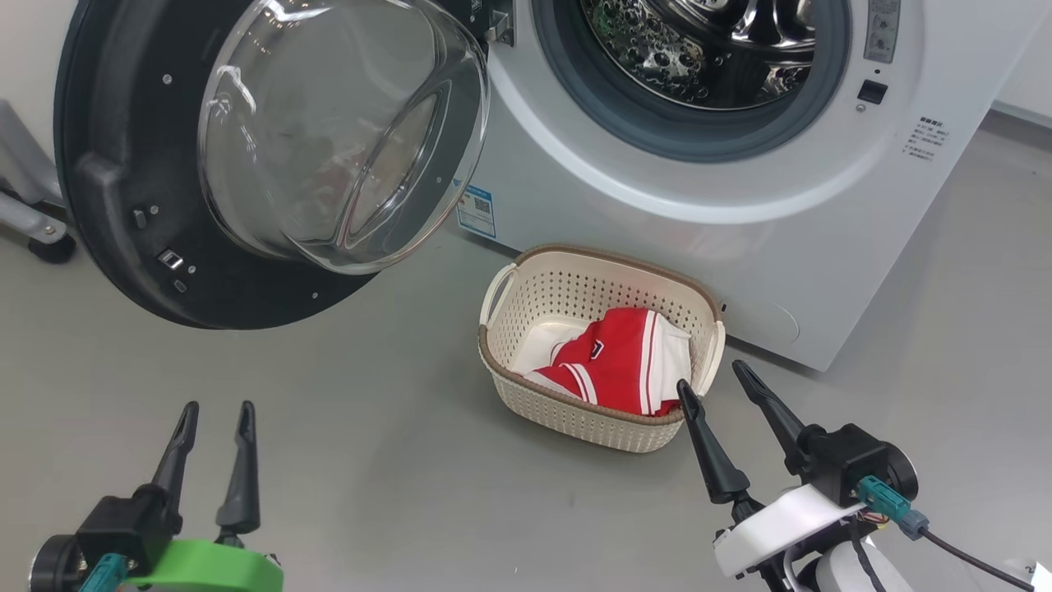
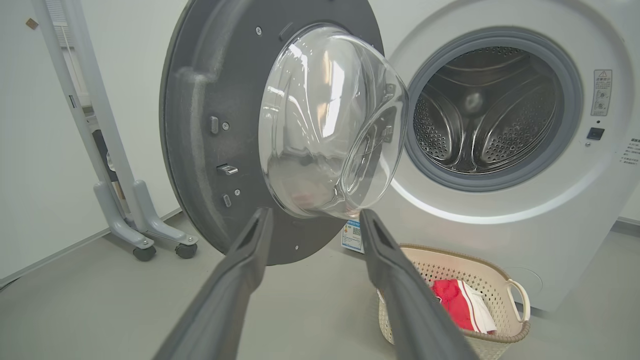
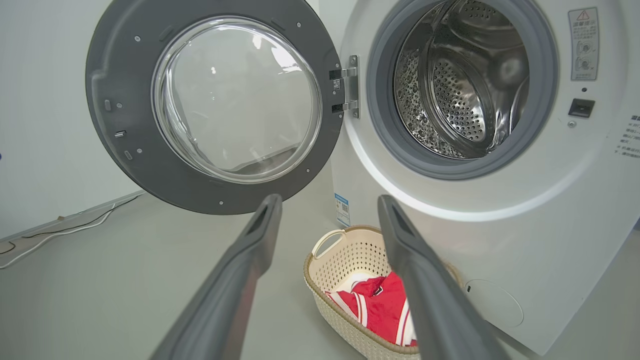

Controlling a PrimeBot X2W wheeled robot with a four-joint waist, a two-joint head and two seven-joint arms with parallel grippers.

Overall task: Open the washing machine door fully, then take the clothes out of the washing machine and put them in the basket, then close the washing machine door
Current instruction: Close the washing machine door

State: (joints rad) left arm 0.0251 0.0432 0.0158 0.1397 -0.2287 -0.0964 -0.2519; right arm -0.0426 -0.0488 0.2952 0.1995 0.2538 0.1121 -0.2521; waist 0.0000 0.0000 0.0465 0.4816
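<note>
The washing machine (image 1: 657, 189) (image 2: 500, 220) (image 3: 500, 235) stands with its steel drum bare inside. Its door (image 1: 123, 164) (image 2: 200, 125) (image 3: 120, 75) hangs wide open to the left, glass bowl facing me. On the floor in front sits the cream basket (image 1: 575, 279) (image 2: 520, 300) (image 3: 330, 280) holding the red and white clothes (image 1: 616, 353) (image 2: 455, 305) (image 3: 385, 300). My left gripper (image 1: 218, 411) (image 2: 315, 215) is open and empty at the lower left, well short of the door. My right gripper (image 1: 713, 374) (image 3: 330, 200) is open and empty just beside the basket's right front corner.
A grey wheeled stand (image 2: 140, 220) (image 1: 33, 222) is parked against the wall left of the door. A thin cable (image 3: 65, 230) runs along the floor by the wall. Grey floor stretches between my grippers and the machine.
</note>
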